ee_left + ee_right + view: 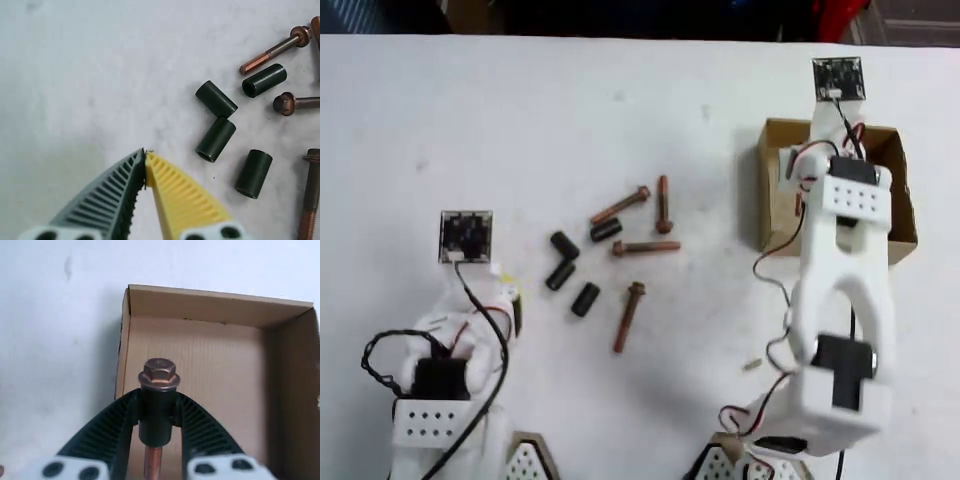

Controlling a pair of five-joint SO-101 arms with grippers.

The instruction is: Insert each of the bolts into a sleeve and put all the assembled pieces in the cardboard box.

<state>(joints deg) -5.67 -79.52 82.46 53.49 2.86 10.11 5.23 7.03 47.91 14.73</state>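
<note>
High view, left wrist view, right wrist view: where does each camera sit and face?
High view: fixed above the table, looking down on bolts, sleeves, cardboard box; left arm and right arm show.
Left wrist view: on the left arm, looking down past the shut left gripper at the sleeves.
Right wrist view: on the right arm, looking past the right gripper, holding a sleeved bolt, into the box.
Shared: high and left wrist views show the sleeves.

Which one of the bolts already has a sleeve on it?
The bolt in the right gripper, over the cardboard box: a black sleeve wraps its shank. The four bolts on the table lie bare.
</note>
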